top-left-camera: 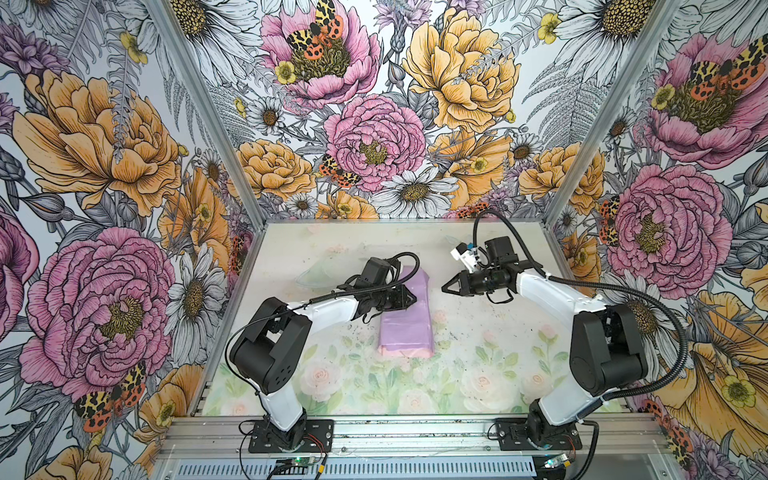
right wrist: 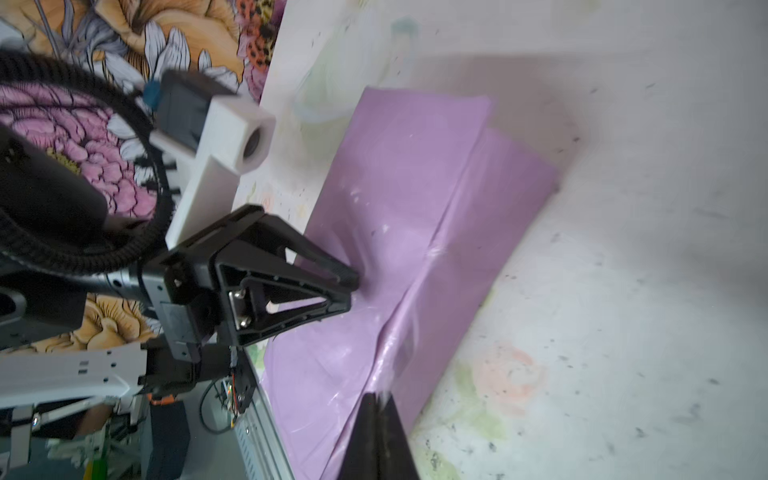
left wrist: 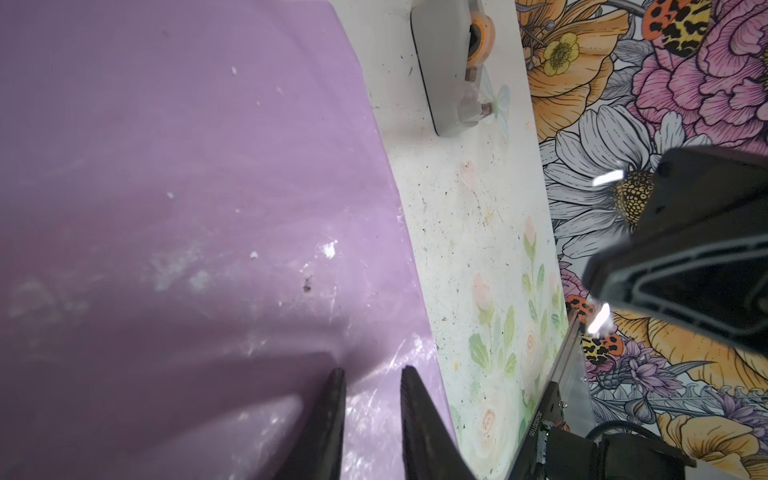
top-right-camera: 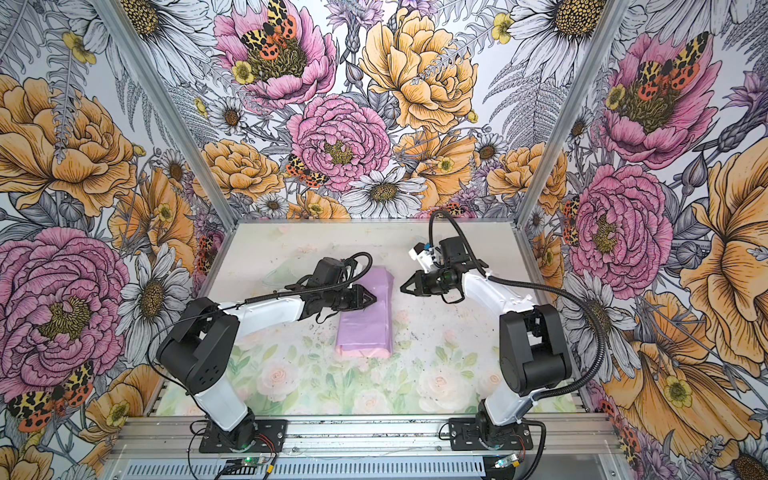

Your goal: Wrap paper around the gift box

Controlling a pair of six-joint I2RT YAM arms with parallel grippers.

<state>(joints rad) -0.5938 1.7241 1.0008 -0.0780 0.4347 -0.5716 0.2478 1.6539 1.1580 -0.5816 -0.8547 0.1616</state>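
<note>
Floral table (top-left-camera: pixel 478 345): paper (top-left-camera: pixel 405 328) folded over gift box (top-right-camera: pixel 365 324), showing as lilac block at table centre, long axis 12-to-6, pink edge at 6 o'clock.
Left gripper (top-left-camera: pixel 412 300): in from 9 o'clock, tips on top of paper, jaws slightly apart.
Right gripper (top-left-camera: pixel 444 287): at paper's 2 o'clock, just beside, jaws together.
Grey tape dispenser (left wrist: pixel 449 70): on table, apart from paper.
</note>
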